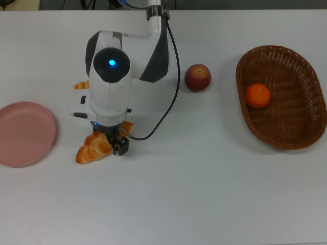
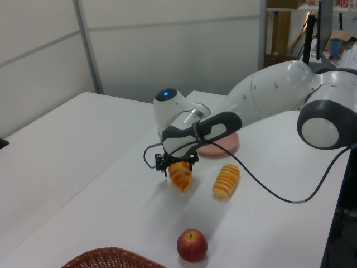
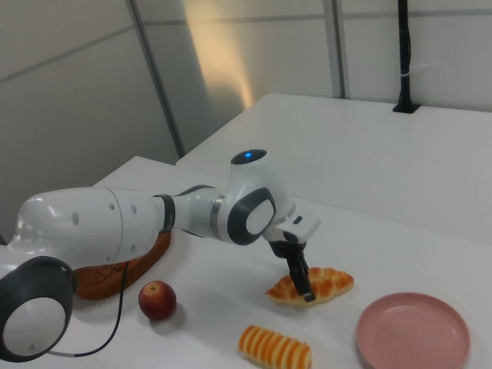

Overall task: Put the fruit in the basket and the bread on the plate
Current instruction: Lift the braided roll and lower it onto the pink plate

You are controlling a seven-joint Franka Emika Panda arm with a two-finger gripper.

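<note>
The braided loaf (image 1: 93,147) sits between the spread jaws, which should close squarely across its middle before lifting.

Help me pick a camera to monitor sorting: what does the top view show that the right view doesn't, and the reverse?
Only the top view shows the orange lying inside the basket. Only the right view shows the whole ridged roll, which the arm mostly hides from above. Both show the gripper down at the braided loaf, the apple on the table and the pink plate with nothing on it.
</note>
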